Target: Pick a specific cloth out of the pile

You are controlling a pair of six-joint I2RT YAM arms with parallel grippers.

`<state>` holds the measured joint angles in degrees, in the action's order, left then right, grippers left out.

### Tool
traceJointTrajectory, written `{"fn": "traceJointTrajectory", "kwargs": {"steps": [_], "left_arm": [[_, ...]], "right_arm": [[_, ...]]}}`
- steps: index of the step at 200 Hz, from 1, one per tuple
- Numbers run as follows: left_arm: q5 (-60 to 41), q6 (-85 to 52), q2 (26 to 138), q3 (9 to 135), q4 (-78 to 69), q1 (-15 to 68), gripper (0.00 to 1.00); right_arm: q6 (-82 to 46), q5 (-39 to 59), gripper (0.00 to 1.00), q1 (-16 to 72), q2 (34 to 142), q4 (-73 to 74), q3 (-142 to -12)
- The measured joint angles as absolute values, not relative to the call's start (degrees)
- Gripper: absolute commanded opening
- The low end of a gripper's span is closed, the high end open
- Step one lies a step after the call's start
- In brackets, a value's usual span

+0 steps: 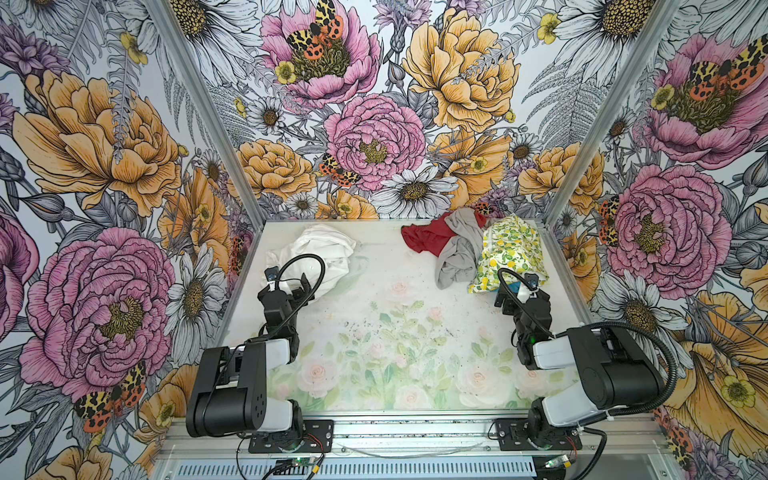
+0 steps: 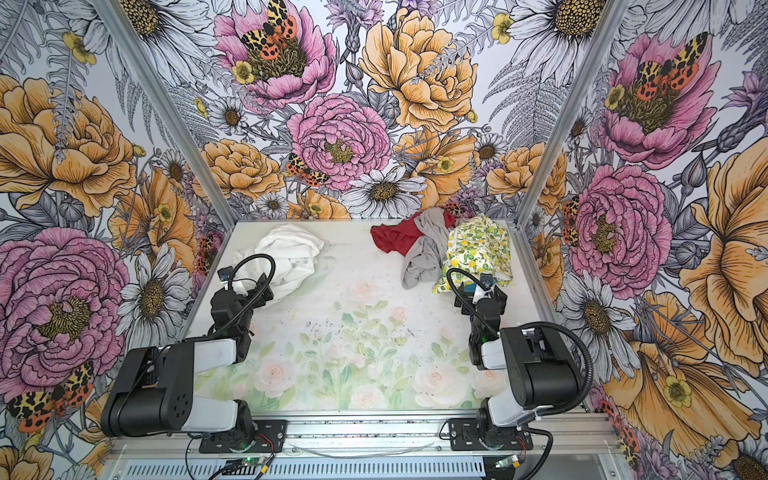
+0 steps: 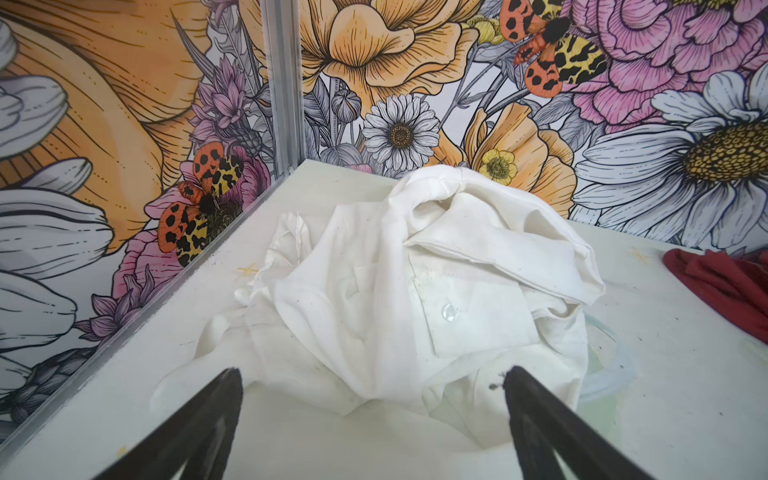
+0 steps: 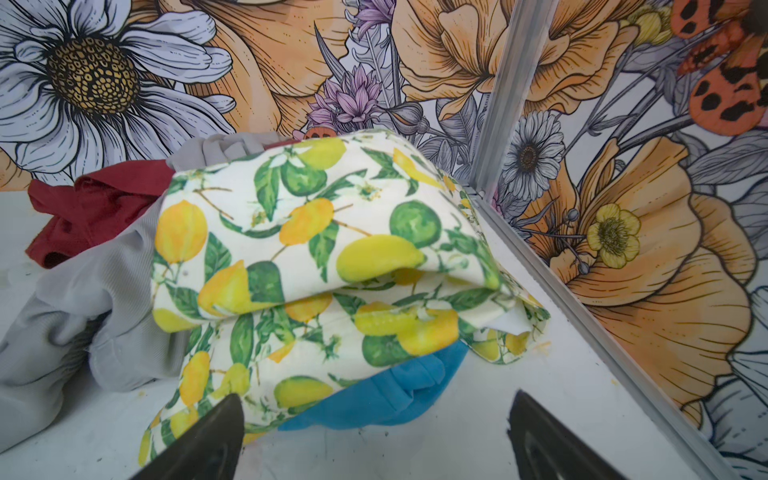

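Could nip one loose fold of the white cloth, crumpled in the far-left corner of the worktop well apart from the pile, and drop it mid-lift, with left claw and right claw both gaping empty.

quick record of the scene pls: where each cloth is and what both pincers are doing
white cloth: crumpled, alone at the far left of the table, apart from the pile
pile: far right corner; lemon-print cloth on top, grey cloth and red cloth beside it, blue cloth underneath
left pincer: open, at the white cloth's near edge, holding nothing
right pincer: open, at the pile's near edge, holding nothing
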<state>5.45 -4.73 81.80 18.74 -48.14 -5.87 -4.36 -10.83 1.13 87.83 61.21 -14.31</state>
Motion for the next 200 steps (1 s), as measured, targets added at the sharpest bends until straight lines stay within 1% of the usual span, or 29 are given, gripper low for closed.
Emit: {"fn": "traceJointTrajectory", "kwargs": {"steps": [27,54,80,107,144,200], "left_arm": [[1.7,-4.3,83.4,18.1,-52.4,-5.9,0.99],[-1.1,-2.7,88.0,18.2,-56.3,-4.8,0.99],[-0.9,-1.0,89.0,19.8,-53.6,-2.2,0.99],[0.6,-0.8,89.0,21.3,-53.4,-1.5,0.99],[3.4,0.0,89.0,21.3,-53.3,-0.6,0.99],[4.1,0.0,89.0,21.3,-53.1,-0.5,0.99]], "right_arm": [[-4.3,-10.6,0.99,1.1,87.8,61.5,-14.5],[-3.9,-10.2,0.99,1.1,87.8,61.3,-15.0],[-3.5,-9.4,0.99,1.1,87.9,56.9,-17.7],[-3.8,-5.7,0.99,-1.2,87.9,52.4,-22.3],[-4.0,-4.3,0.99,-2.0,87.9,50.0,-22.5],[-4.0,-3.6,0.99,-2.0,87.9,49.5,-22.5]]}}
